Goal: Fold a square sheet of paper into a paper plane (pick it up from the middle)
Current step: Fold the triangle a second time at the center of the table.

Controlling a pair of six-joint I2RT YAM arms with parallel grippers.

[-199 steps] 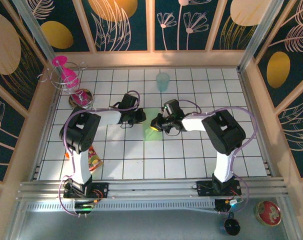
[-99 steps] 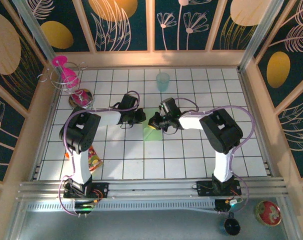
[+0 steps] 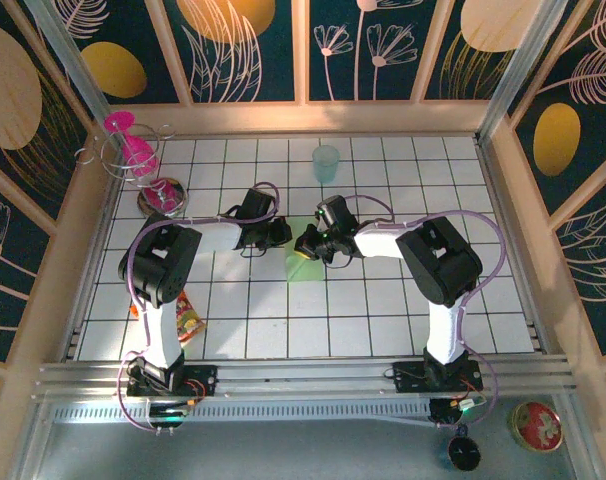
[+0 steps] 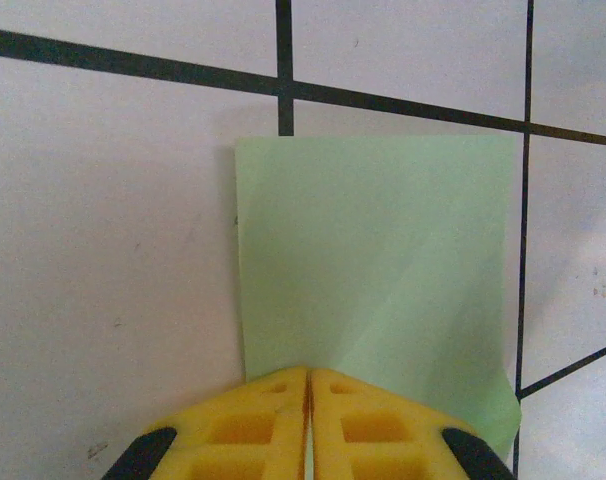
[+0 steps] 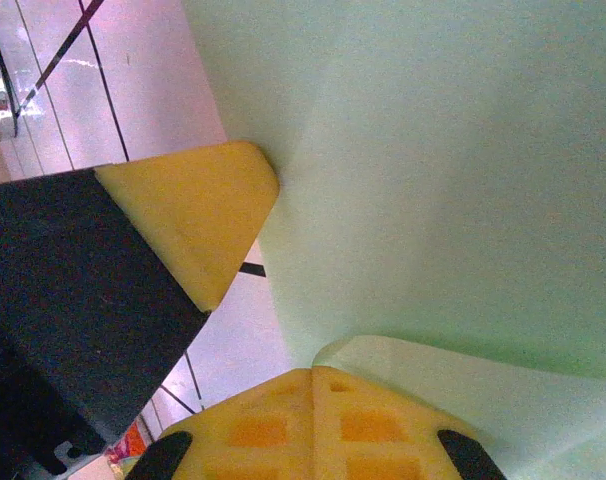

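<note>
— Pinning comes first: the left claw is closed tight, its tips together on the near edge of the square sheet of paper. The sheet lies on the tiled desk, mid-desk between the arms.
— And the right claw?
— Closed too — a curled flap of the sheet runs into its tips, so it looks pinched there.
— An early fold, then?
— I'd say so; there's no dart shape yet. Next it should carry that flap across and press a crease while the left pins the sheet. The pale teal cup stands well beyond.
</note>
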